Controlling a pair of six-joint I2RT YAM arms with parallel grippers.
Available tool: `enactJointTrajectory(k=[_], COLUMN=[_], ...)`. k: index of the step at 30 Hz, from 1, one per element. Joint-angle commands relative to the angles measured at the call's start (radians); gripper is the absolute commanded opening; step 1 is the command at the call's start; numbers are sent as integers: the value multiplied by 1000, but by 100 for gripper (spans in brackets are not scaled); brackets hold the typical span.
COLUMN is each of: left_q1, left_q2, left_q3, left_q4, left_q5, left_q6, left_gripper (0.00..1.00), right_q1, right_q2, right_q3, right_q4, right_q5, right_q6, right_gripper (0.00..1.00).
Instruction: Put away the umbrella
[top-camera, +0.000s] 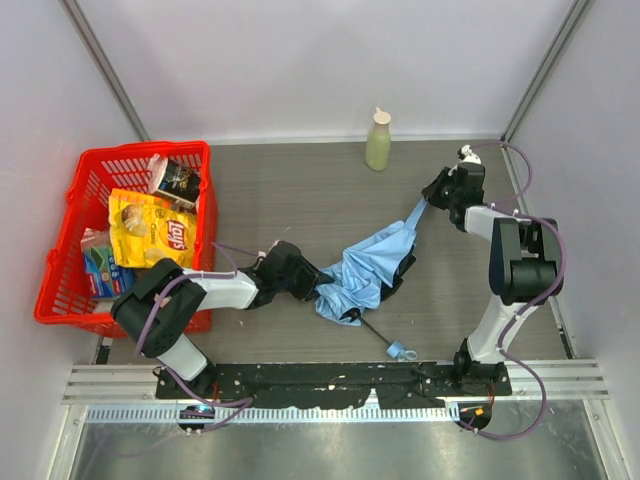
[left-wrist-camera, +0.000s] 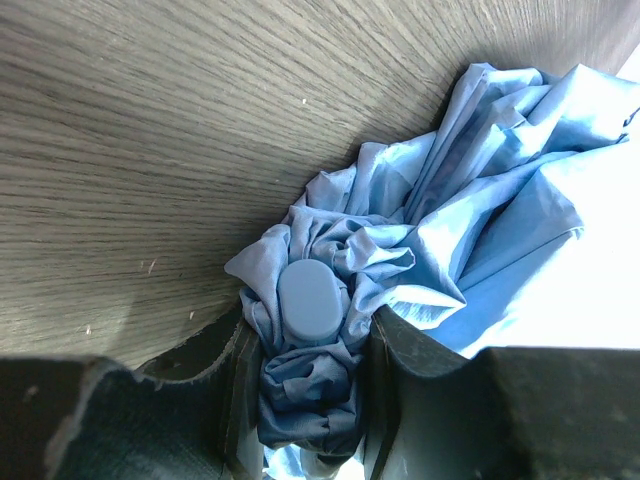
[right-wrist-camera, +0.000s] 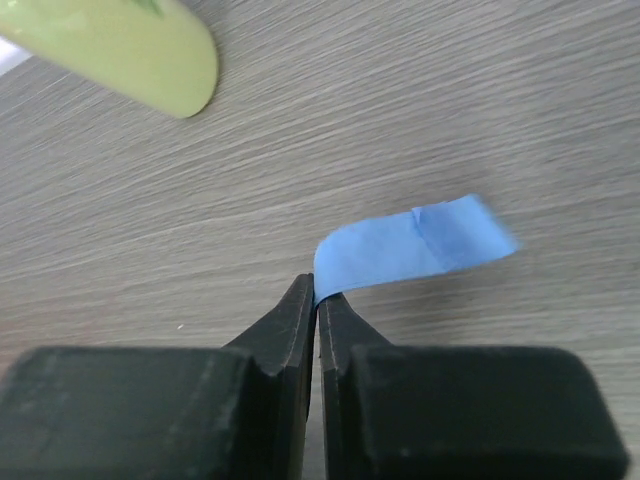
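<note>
The umbrella (top-camera: 365, 268) lies half collapsed in the middle of the table, its sky-blue fabric crumpled. Its thin black shaft (top-camera: 374, 328) runs toward the near edge and ends in a small light-blue handle (top-camera: 403, 351). My left gripper (top-camera: 318, 287) is shut on the bunched fabric at the umbrella's left end. In the left wrist view the fabric (left-wrist-camera: 470, 200) fills the gap between the fingers (left-wrist-camera: 415, 370), with a light-blue oval cap (left-wrist-camera: 308, 300) just past them. My right gripper (top-camera: 431, 197) holds the blue strap (right-wrist-camera: 410, 250) pinched at its fingertips (right-wrist-camera: 300, 300), stretched from the canopy's far right corner.
A red basket (top-camera: 62, 290) with snack bags, among them a yellow chip bag (top-camera: 150, 228), stands at the left edge. A pale green bottle (top-camera: 378, 140) stands at the back centre, also seen as the bottle (right-wrist-camera: 130, 45) in the right wrist view. White walls enclose the table.
</note>
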Motion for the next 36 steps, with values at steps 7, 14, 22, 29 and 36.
enactJointTrajectory(k=[7, 14, 22, 29, 36], left_q1=[-9, -11, -11, -11, -20], left_q2=[-5, -10, -40, -68, -65], left_q3=[-17, -11, -4, 5, 32], left_q4=[-101, -136, -239, -340, -403], left_q5=[-15, -28, -81, -137, -160], left_q6=[35, 34, 14, -4, -21], left_gripper=[0, 0, 0, 0, 0], right_q1=[-72, -101, 108, 640, 1038], right_q2=[134, 231, -207, -673, -795], right_q3=[149, 428, 236, -171, -363], right_q4=[27, -283, -564, -567, -380], right_q5=[2, 179, 266, 307, 336], right_q6=[-102, -144, -79, -115, -178], right_gripper=[22, 32, 55, 79, 78])
